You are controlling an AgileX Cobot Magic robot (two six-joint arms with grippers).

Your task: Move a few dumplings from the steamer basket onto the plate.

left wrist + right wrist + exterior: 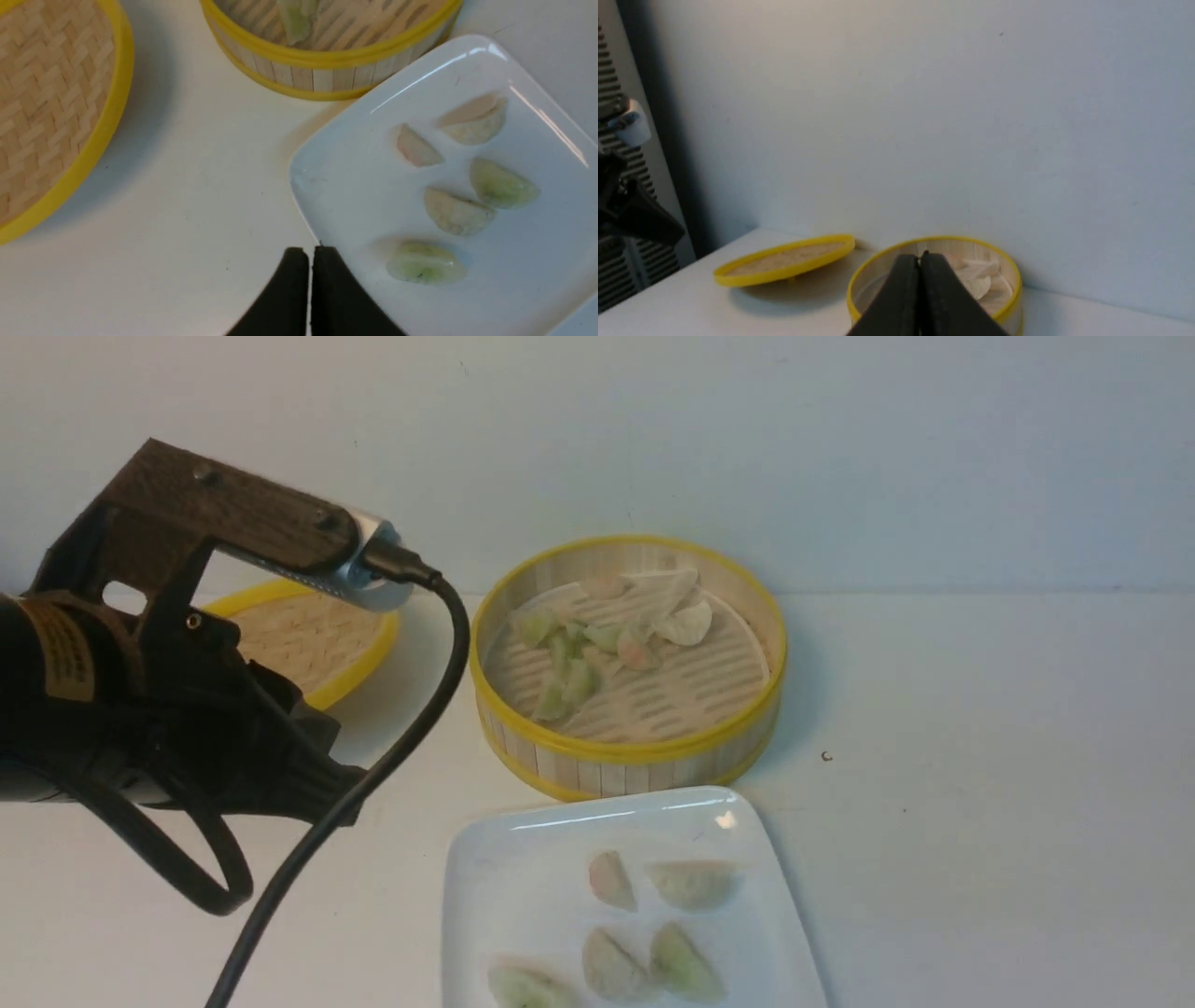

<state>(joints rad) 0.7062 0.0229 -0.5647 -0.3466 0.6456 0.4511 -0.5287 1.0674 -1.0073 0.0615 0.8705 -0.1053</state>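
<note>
5 dumplings [455, 214] lie on the plate [336, 200] just beside the steamer basket [597, 770], several more lie inside it, and both pairs of jaws are pressed together, empty: transfer judged essentially complete.

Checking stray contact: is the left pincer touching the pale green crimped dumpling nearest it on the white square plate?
Apart. The left wrist view shows bare glossy white square plate between the shut left pincer and the pale green crimped dumpling.

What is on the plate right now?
Five dumplings lie on the plate: two greenish, two whitish, one pinkish. The shut left gripper covers a bit of its edge; one corner runs out of frame.
</note>
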